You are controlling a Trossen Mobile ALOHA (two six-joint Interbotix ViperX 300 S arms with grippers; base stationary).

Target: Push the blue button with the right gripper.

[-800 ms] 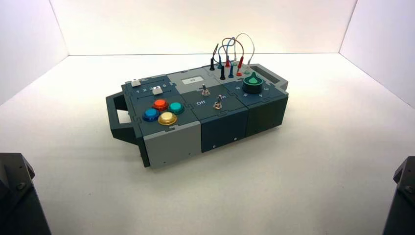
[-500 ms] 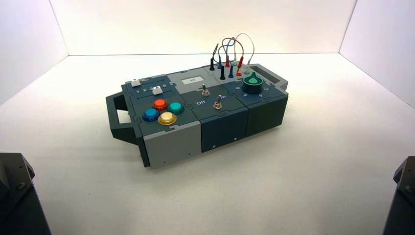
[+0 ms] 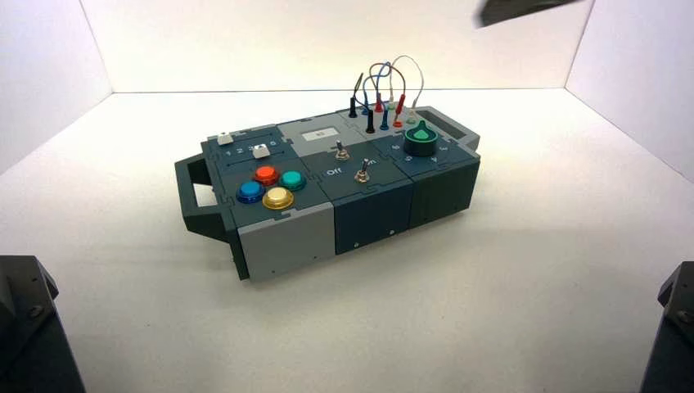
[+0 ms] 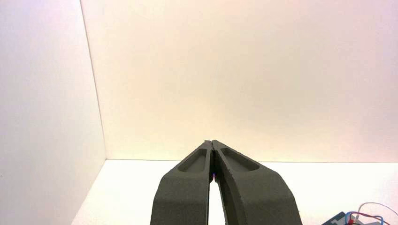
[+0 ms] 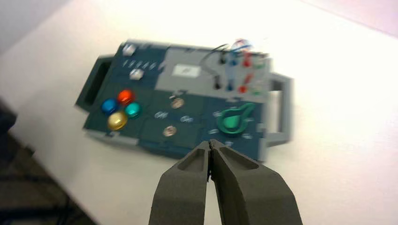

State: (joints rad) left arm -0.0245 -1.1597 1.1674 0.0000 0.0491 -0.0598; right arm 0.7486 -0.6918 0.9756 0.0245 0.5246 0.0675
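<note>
The blue button is a glossy dome at the left front of the box's top, beside the red button, the yellow button and the teal button. It also shows in the right wrist view. My right gripper is shut and empty. It hangs high above the table, well apart from the box, pointing near the green knob. A dark part of my right arm shows at the top edge of the high view. My left gripper is shut, empty and parked facing the wall.
The box stands turned on the white table, with a handle at each end. It bears two white sliders, two toggle switches, a green knob and plugged wires. Black arm bases sit at the front corners.
A dark part of my right arm has come into the top of the high view, where nothing showed before. The box and its buttons stand about as before.
</note>
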